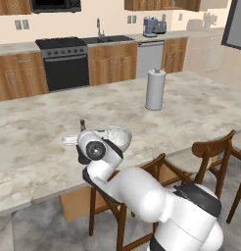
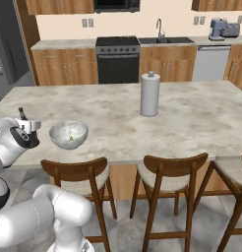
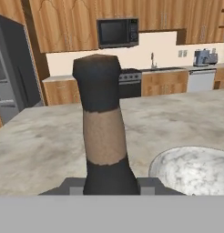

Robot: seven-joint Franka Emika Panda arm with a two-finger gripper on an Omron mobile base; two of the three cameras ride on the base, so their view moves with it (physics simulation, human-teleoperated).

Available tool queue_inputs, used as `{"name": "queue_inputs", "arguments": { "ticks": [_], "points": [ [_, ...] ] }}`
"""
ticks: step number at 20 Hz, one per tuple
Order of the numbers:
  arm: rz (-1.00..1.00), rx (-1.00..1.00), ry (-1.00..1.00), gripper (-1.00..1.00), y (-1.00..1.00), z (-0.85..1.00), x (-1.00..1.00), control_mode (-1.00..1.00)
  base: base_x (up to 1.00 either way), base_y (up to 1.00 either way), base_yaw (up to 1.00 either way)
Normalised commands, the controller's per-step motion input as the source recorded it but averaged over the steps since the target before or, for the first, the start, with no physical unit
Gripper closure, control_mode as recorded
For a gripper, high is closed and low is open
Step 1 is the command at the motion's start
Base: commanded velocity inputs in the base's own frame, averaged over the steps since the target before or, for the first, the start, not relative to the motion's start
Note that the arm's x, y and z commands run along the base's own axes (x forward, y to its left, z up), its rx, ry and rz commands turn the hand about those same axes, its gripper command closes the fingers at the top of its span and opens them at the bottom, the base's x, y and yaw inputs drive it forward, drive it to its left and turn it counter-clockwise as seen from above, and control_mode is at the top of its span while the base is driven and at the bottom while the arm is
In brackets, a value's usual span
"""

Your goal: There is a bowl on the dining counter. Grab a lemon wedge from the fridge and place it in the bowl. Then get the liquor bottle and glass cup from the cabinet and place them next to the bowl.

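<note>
Marble counter (image 2: 201,123) | claw (image 3: 109,184) grips dark, tan-banded liquor bottle (image 3: 103,132) | beside bowl (image 2: 69,134)

- A home kitchen, computer-rendered.
- Back wall: a black oven range (image 2: 118,59), a sink with faucet (image 2: 159,30), a steel dishwasher (image 2: 211,62) and a microwave (image 3: 117,32) mounted above the range.
- Wooden cabinets (image 2: 66,66) run under the back counter and along the wall above it.
- A dark fridge (image 3: 11,68) stands at the left.
- A stone-topped dining counter (image 2: 201,123) fills the middle, with wooden chairs (image 2: 169,189) drawn up to it.
- A paper towel roll (image 2: 149,94) stands upright on the dining counter; a small appliance (image 2: 224,28) sits on the back counter.
</note>
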Motion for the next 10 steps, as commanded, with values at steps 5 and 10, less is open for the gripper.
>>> {"name": "queue_inputs", "arguments": {
  "ticks": [5,10],
  "points": [
    [-0.05,0.01,0.01,1.00,0.08,-0.11,0.21,-1.00,0.00,0.00,0.00],
    [-0.05,0.02,0.03,1.00,0.00,-0.28,0.24,-1.00,0.00,0.00,0.00]
  ]
}}
